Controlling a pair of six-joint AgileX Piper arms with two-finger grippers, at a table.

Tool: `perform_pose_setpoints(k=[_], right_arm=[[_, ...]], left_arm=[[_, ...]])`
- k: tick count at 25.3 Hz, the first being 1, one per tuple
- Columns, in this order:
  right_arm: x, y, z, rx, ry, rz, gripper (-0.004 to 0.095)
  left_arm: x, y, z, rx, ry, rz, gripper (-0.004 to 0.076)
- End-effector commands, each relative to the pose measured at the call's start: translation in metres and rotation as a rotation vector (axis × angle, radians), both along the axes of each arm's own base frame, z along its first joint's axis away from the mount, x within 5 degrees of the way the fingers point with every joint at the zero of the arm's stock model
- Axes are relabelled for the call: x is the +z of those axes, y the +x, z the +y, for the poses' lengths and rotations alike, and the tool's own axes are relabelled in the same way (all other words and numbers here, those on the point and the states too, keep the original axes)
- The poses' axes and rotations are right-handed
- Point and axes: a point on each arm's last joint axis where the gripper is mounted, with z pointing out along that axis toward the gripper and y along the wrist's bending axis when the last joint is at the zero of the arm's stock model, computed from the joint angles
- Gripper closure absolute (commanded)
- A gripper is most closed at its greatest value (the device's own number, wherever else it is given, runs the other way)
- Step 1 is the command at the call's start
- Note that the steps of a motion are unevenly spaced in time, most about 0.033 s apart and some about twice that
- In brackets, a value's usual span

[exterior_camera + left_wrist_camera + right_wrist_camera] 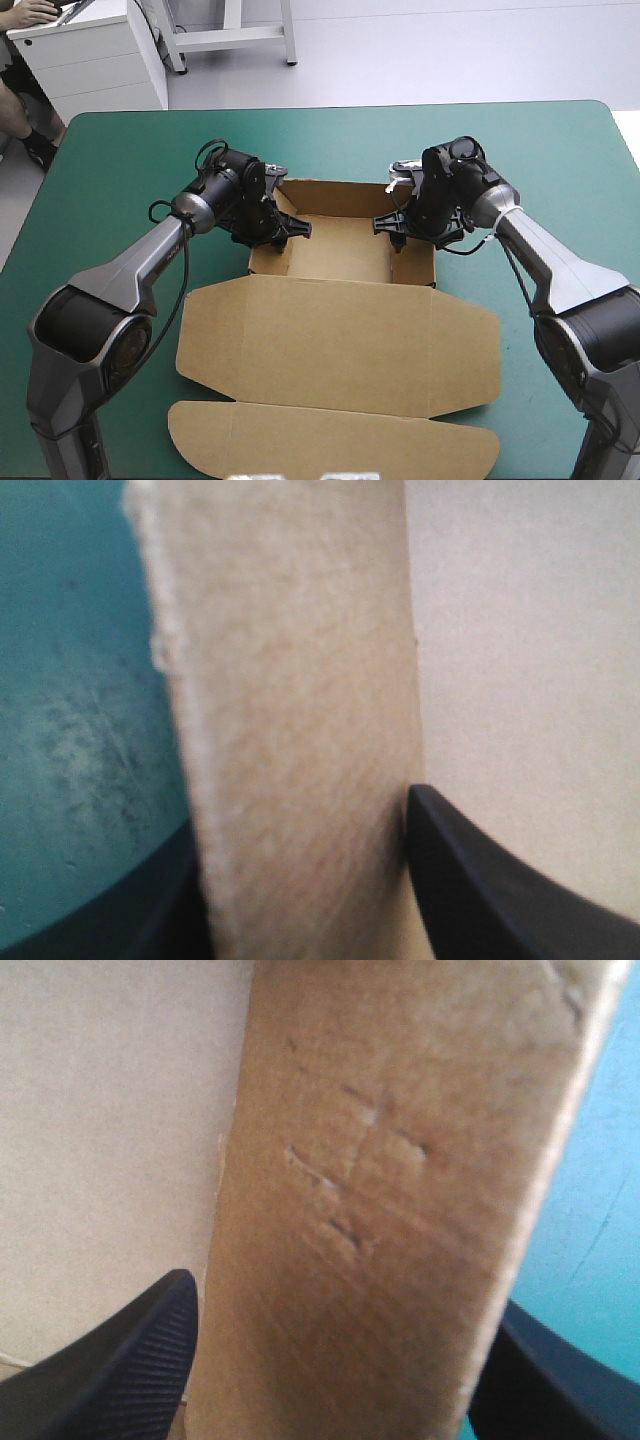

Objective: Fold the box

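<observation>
My left tool straddles the left wall of the box. One black finger sits inside the tray against the wall's inner face. The other is outside it, low over the teal-green cover. The fingers are wider apart than the thickness of the board, so the tool is not clamped on that wall. The wall stands upright between them and runs straight ahead of the tool, its top edge pale and rough on the outer side.

My right tool straddles the right wall in the same way. Its inner finger lies on the tray side of the wall. The outer finger shows just past the wall's outer edge, above the cover. The board stands loosely in the gap between them, and a few small scratches mark its top face ahead of the tool.

From above, the two tools face each other across the tray, each reaching in from its own side. The tray is the far part of the box, with its back wall and both side walls raised. On my side of both tools, the lid lies flat and open on the worktop, with a rounded flap at its near end. The box sits about midway between the worktop's left and right edges.
</observation>
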Motion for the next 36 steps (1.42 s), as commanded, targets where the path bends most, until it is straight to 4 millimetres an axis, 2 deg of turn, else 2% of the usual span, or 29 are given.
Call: perform_pose_setpoints(k=[1,4,7,10,13,16,19,23,24,27,30,33,36], right_arm=[[0.027,-0.004,-0.002,-0.012,0.024,-0.089,0.0242],[0.030,-0.003,-0.003,-0.018,0.022,-0.109,0.0242],[0.047,-0.003,-0.006,-0.040,0.014,-0.168,0.0242],[0.070,-0.006,-0.011,-0.054,0.044,-0.228,0.0242],[0.085,-0.012,-0.014,-0.054,0.049,-0.260,0.0242],[0.106,-0.023,-0.021,-0.059,0.050,-0.310,0.0242],[0.121,-0.038,-0.029,-0.063,0.032,-0.312,0.0242],[0.136,-0.053,-0.036,-0.063,0.034,-0.346,0.0242],[0.139,-0.055,-0.036,-0.063,0.042,-0.351,0.0242],[0.143,-0.059,-0.036,-0.061,0.064,-0.355,0.0242],[0.143,-0.060,-0.036,-0.060,0.072,-0.352,0.0242],[0.142,-0.059,-0.035,-0.060,0.071,-0.350,0.0242],[0.137,-0.054,-0.033,-0.060,0.067,-0.342,0.0242]], left_arm=[[0.028,-0.006,0.002,-0.006,-0.020,-0.074,0.0290],[0.027,-0.006,0.006,-0.012,0.029,-0.067,0.0290],[0.038,-0.005,0.013,-0.017,0.097,-0.087,0.0290],[0.083,0.000,0.012,-0.015,0.066,-0.205,0.0290],[0.121,0.000,0.011,-0.006,0.001,-0.318,0.0290],[0.167,-0.006,0.014,-0.019,-0.063,-0.462,0.0319],[0.199,-0.020,0.022,-0.113,-0.055,-0.574,0.0440],[0.229,-0.046,0.036,-0.117,-0.066,-0.651,0.0730],[0.236,-0.053,0.040,-0.118,-0.077,-0.667,0.0727],[0.250,-0.076,0.051,-0.118,-0.099,-0.694,0.0731],[0.256,-0.101,0.064,-0.146,-0.082,-0.706,0.0734],[0.249,-0.127,0.079,-0.143,-0.048,-0.686,0.0733],[0.234,-0.151,0.092,-0.143,-0.030,-0.639,0.0734]])
